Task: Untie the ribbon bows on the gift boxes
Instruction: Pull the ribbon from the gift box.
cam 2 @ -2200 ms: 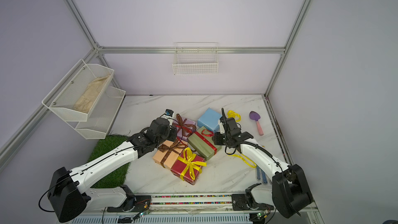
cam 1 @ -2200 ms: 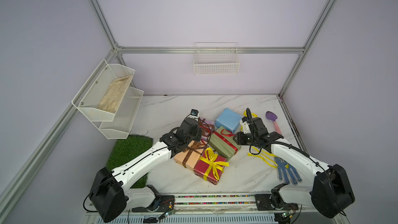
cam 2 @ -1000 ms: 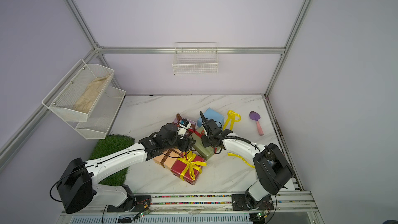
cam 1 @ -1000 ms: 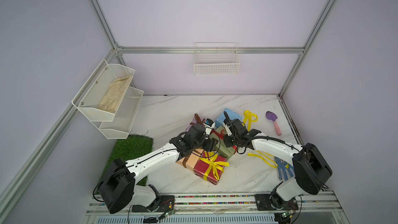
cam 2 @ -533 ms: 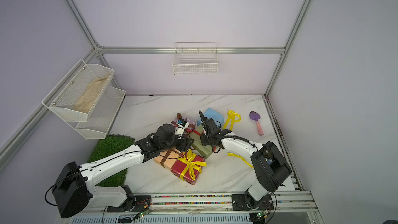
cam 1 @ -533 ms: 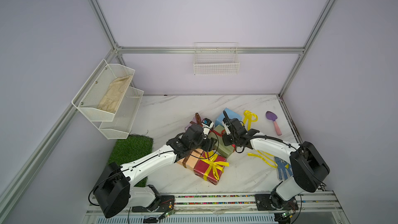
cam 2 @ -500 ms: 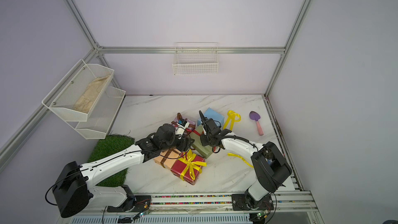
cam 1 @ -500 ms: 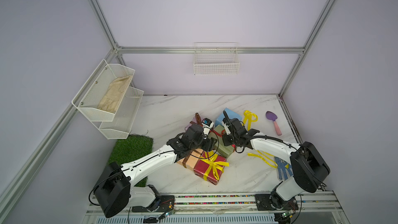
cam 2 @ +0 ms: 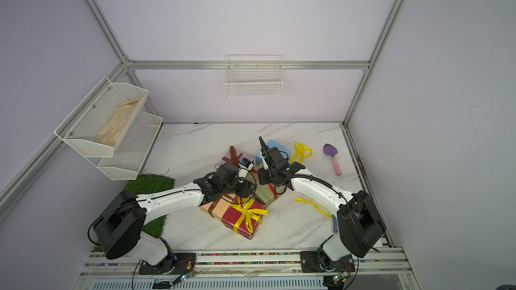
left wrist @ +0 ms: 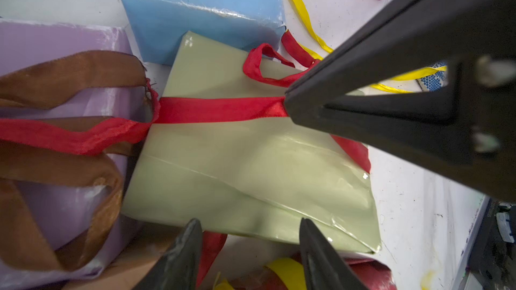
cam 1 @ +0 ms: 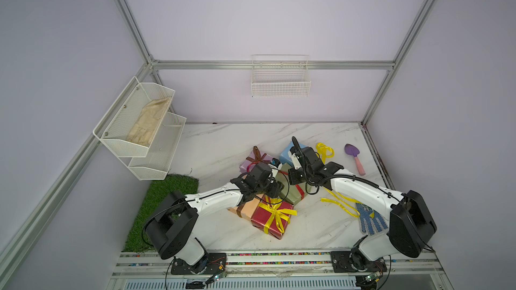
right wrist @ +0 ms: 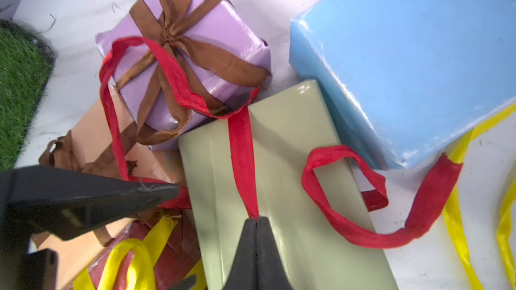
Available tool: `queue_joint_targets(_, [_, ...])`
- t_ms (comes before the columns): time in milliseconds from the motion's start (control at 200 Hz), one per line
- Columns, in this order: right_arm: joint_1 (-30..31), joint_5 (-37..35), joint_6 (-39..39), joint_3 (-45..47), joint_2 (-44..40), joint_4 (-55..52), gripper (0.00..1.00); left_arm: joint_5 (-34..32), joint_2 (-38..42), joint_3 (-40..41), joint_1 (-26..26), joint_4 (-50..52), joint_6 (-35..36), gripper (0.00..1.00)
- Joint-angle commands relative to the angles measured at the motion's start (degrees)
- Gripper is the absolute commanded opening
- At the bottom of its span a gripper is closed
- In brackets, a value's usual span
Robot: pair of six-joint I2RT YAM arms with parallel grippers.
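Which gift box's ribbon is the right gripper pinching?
The olive green box: the right gripper is shut on its red ribbon, the only red one here.

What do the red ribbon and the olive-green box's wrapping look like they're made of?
The thin red ribbon looks like woven fabric with a soft, low sheen: its edges are fuzzy and frayed. The olive-green rectangular box seems wrapped in glossy coated paper: crisp folds, a straight seam and bright glints at its corners.

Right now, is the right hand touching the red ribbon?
Touching. The right wrist view shows the right hand pinched shut on the red ribbon atop the olive green box.
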State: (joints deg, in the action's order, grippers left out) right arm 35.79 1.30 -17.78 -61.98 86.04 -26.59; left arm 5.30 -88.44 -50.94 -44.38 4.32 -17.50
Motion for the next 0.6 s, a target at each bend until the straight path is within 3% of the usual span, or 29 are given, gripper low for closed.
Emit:
queue_joint_targets(0, [0.42,-0.97,-1.55,-2.77,-1.58,-2.43,0.00,0.19,-1.41,-2.62,-0.09,-3.60,-0.72,0.56])
queue_joint_targets(590, [0.42,-6.04,1.42,-17.02,-1.95,-9.28,0.00,-4.20,-6.62,-5.26,-0.09,-2.60,-4.96,0.56])
